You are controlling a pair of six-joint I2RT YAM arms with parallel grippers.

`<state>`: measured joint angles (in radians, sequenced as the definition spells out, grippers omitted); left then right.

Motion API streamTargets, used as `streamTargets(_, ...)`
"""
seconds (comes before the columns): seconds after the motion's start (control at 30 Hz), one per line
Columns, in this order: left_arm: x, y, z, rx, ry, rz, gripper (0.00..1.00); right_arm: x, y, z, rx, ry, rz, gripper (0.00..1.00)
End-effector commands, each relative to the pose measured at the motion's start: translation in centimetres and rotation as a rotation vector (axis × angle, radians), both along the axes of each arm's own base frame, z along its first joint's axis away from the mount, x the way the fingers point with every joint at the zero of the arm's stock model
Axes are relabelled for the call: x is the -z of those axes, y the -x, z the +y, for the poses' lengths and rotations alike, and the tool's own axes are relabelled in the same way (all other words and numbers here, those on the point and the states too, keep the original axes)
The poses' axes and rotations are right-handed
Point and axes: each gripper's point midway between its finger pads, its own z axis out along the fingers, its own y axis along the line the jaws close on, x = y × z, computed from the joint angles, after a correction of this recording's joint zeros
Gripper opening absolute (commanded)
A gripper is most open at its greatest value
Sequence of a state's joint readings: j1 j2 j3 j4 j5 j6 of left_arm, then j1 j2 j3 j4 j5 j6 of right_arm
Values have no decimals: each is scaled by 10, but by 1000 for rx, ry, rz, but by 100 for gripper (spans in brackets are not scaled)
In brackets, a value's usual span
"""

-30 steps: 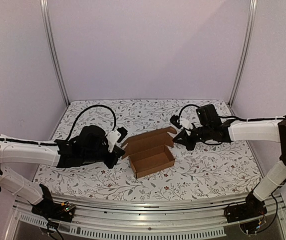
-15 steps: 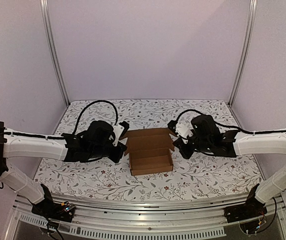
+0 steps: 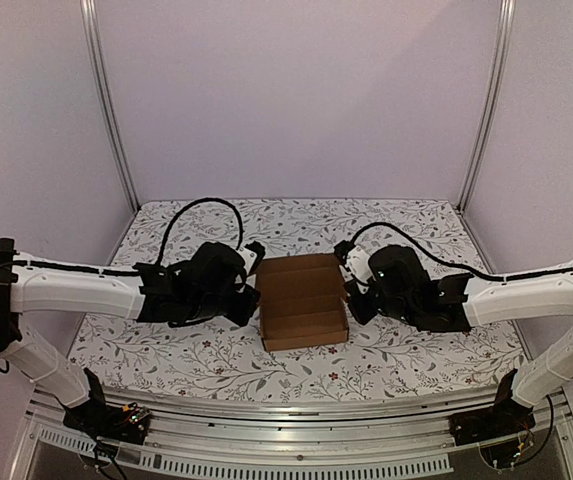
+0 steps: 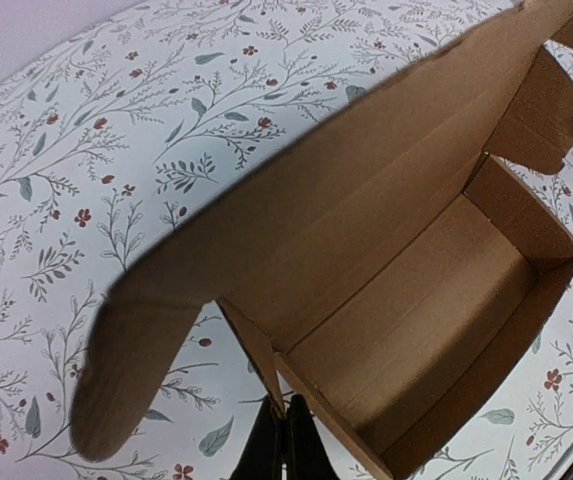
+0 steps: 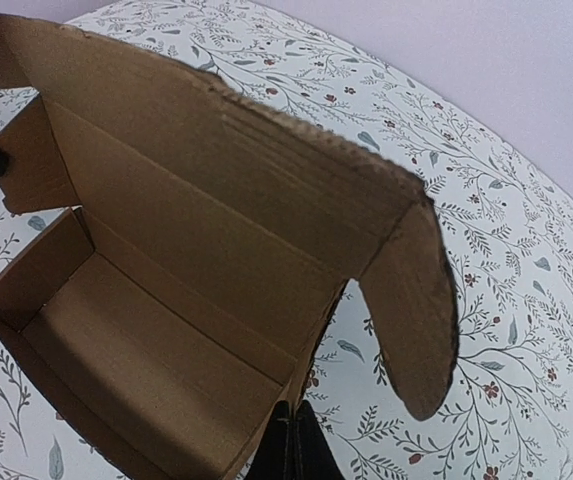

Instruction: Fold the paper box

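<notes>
The paper box (image 3: 302, 305) is a brown open carton at the table's middle, its lid (image 3: 299, 270) tilted up at the back. My left gripper (image 3: 254, 292) sits at the box's left end and my right gripper (image 3: 350, 296) at its right end. In the left wrist view the gripper (image 4: 284, 405) is shut, with the thin edge of the lid's (image 4: 416, 300) side flap running down between its fingertips. In the right wrist view the gripper (image 5: 290, 408) is shut on the other side flap of the lid (image 5: 166, 340). The lid's rounded tab (image 5: 416, 310) hangs free beside it.
The table has a white floral cloth (image 3: 416, 350). Pale walls and metal posts (image 3: 111, 110) close in the back and sides. Black cables (image 3: 201, 205) loop above both wrists.
Both arms have moved in toward the middle. The box has turned from slanted to square with the table's front edge, and its lid has risen.
</notes>
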<state>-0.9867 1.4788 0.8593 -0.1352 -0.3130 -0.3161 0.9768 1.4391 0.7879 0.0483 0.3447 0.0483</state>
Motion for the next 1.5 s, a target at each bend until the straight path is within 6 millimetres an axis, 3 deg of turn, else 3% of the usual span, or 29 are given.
streamTargets(0.0, -1, 4, -5, -26, -20, -5, 0, -3, 4, 7, 60, -38, -42, 0)
streamTargets(0.47, -3, 10, -19, -88, 90, 62, 0, 11, 16, 21, 89, -29, -39, 0)
streamTargets(1.03, 25, 32, -23, -89, 95, 126, 0, 27, 29, 27, 123, 9, -53, 0)
streamTargets(1.47, 34, 40, -24, -111, 93, 144, 0, 35, 40, 25, 121, 34, -59, 0)
